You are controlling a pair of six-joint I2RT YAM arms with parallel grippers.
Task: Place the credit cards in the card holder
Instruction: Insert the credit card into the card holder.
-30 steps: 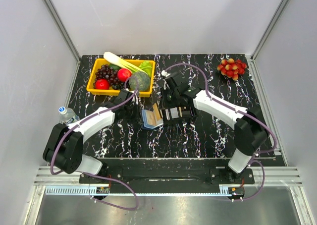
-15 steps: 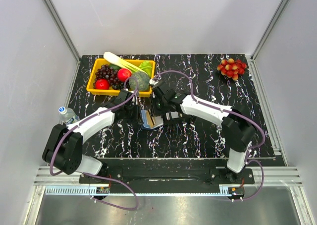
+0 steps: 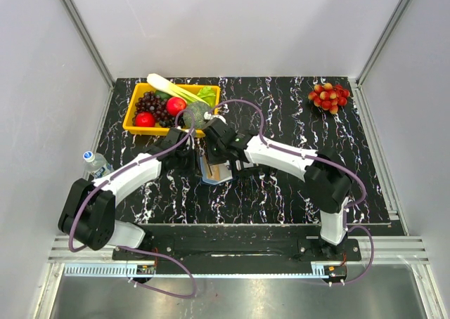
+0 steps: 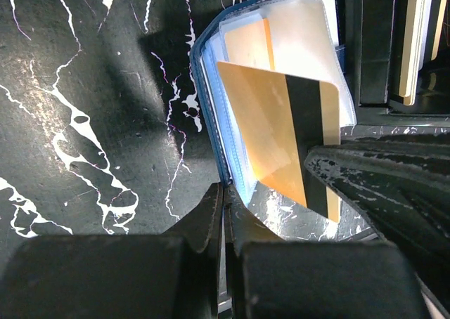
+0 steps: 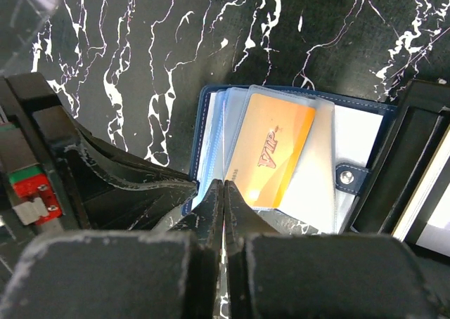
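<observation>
While the R gripper point(image 5: 223, 185) pinches a gold card point(image 4: 271, 129) w/ a black mag stripe by one corner, fingers pressed together on it, the card hangs tilted just over the open card holder point(image 5: 211, 133), its far edge overlapping the clear sleeves in the L wrist view. L gripper point(image 4: 223, 190), fingers also pressed together, nips the near edge of the holder's dark-blue cover right at its fingertips. Both sets of fingertips sit just beside each other at the holder's near corner. Holder lies flat on the black marble-look tabletop point(image 4: 84, 122), light-blue pages fanned on the side nearest the L fingers, snap tab on the side away from them. One orange VIP card point(image 5: 271, 150) is already in a clear sleeve, directly ahead of the R fingertips. A black tray point(image 5: 408, 143) sits just beside the holder, on the side away from the L fingers; touching or not, cannot tell. Pale cards point(image 4: 415, 38) stand on edge inside it. Top view: both arms meet mid-table over the holder. A yellow basket point(image 3: 133, 128) of produce sits just beyond the L fingers, a red-yellow fruit bunch point(image 3: 328, 95) well apart past the R arm, a water bottle point(image 3: 93, 161) at the table's L edge beside the L arm.
</observation>
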